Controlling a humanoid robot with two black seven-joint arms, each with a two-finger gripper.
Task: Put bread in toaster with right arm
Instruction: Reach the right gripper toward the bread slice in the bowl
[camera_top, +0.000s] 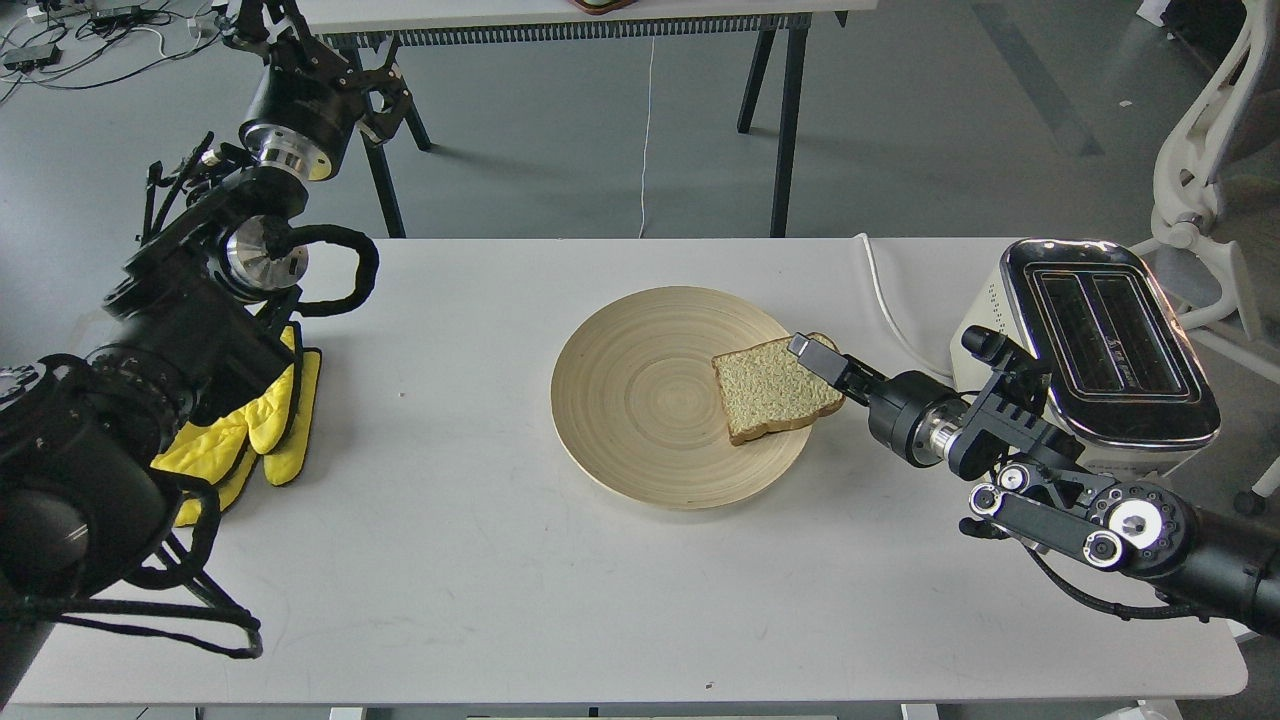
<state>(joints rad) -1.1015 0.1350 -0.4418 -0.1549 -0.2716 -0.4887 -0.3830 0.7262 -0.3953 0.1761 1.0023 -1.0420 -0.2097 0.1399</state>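
Observation:
The bread (770, 392) lies flat on the right side of a round wooden plate (620, 400), its crust over the plate's right rim. My right gripper (812, 354) reaches in from the right and sits at the slice's upper right corner, close over or touching the crust. Its fingers overlap, so I cannot tell open from shut. The cream toaster (1100, 350) stands at the table's right edge, both slots empty, behind my right arm (1010, 440). My left gripper (372, 88) is raised at the far left, off the table, too dark to read.
A yellow glove (255, 430) lies at the table's left edge under my left arm. The toaster's white cord (885, 305) runs over the table's back edge. A table's black legs (785, 120) stand behind. A white chair (1200, 150) is at the far right.

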